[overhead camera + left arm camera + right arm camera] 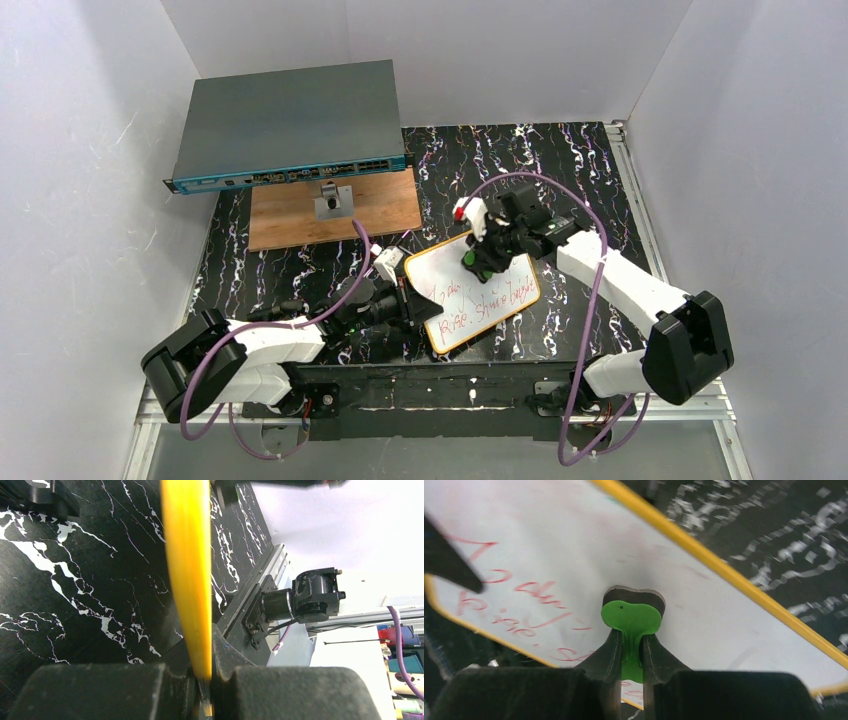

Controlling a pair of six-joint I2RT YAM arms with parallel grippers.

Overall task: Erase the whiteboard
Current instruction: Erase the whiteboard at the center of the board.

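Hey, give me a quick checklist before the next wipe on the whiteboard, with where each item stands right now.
1. Rim grip, left pincer shut on whiteboard: ok.
2. Tool grip, right pincer shut on eraser: ok.
3. Placement, eraser over the board's face: ok.
4. Firm pressure on the board: cannot tell.
5. All red writing gone: not ok, lines show.

Left arm (270, 345) lies low, reaching right; left gripper (415, 300) clamped tight on whiteboard (485, 295) left rim; right arm (620, 275) bent at elbow, reaching inward; right gripper (482, 262) points down, pinching green eraser (630, 620).
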